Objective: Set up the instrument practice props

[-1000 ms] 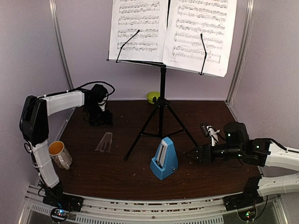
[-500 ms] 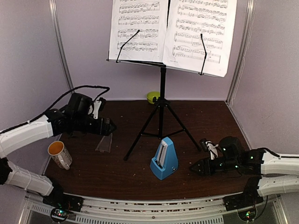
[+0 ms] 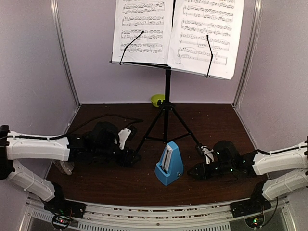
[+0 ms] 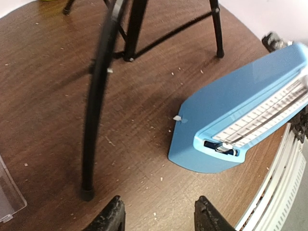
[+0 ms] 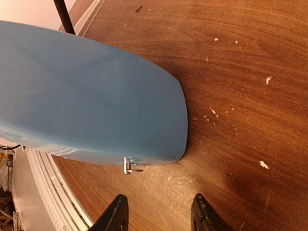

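Two sheet-music pages, one stand, one metronome, one bowl.

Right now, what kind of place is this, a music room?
Probably a robot test booth dressed as a music practice corner: a tripod music stand holding sheet-music pages, a blue metronome on the wooden table, and the left arm and right arm reaching in.

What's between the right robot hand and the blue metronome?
Only bare, crumb-speckled table between the right gripper and the metronome; the right wrist view shows it.

Bare tabletop between metronome and tripod leg.
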